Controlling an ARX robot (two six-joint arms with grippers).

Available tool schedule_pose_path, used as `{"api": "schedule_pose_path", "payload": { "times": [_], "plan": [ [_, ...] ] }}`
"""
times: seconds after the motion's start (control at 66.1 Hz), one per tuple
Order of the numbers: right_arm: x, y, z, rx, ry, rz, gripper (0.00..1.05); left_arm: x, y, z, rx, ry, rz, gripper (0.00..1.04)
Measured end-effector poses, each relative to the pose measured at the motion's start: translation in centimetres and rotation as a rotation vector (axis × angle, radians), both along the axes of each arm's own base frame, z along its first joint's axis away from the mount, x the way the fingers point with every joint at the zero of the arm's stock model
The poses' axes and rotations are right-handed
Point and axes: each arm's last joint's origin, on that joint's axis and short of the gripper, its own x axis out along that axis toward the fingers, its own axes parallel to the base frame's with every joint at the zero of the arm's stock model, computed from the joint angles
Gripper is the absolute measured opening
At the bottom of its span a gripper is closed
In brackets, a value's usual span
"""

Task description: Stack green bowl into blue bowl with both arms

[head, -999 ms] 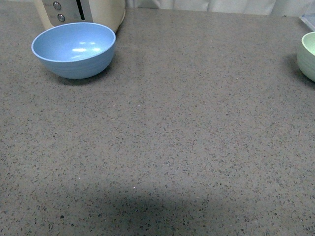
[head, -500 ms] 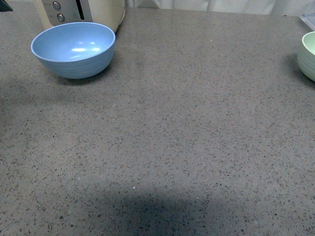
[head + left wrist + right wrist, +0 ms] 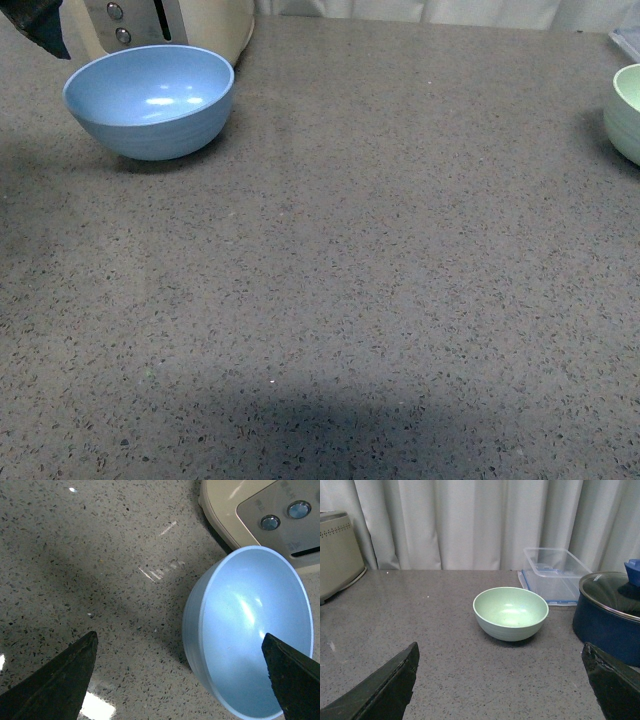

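The blue bowl stands upright and empty at the far left of the counter, in front of a cream appliance. In the left wrist view the blue bowl lies partly between the fingers of my left gripper, which is open, above it and not touching it. One dark fingertip of that gripper shows at the front view's top left corner. The green bowl is cut by the right edge. In the right wrist view the green bowl stands upright, well ahead of my open right gripper.
A cream appliance with two round buttons stands right behind the blue bowl. Beside the green bowl are a dark blue lidded pot and a clear plastic container. Curtains hang behind the grey speckled counter.
My left gripper's dark finger has come into the front view's top left corner, nearer the blue bowl. Neither bowl has moved.
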Motion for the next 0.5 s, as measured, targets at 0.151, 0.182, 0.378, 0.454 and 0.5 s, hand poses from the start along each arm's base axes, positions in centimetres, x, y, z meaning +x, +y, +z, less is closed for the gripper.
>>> {"api": "schedule_pose_path", "payload": {
  "times": [0.151, 0.182, 0.378, 0.454, 0.5],
  "plan": [
    [0.0, 0.0, 0.0, 0.000, 0.000, 0.000, 0.95, 0.6, -0.5, 0.0, -0.001, 0.016, -0.015, 0.98],
    [0.0, 0.0, 0.0, 0.000, 0.000, 0.000, 0.95, 0.8, -0.6, -0.1, -0.001, 0.019, -0.017, 0.98],
    [0.0, 0.0, 0.0, 0.000, 0.000, 0.000, 0.95, 1.7, -0.8, -1.0, 0.007, 0.072, -0.018, 0.98],
    [0.0, 0.0, 0.0, 0.000, 0.000, 0.000, 0.95, 1.9, -0.7, -1.3, 0.006, 0.089, -0.012, 0.98],
    [0.0, 0.0, 0.0, 0.000, 0.000, 0.000, 0.95, 2.1, -0.6, -1.4, 0.003, 0.091, -0.010, 0.98]
  ]
}}
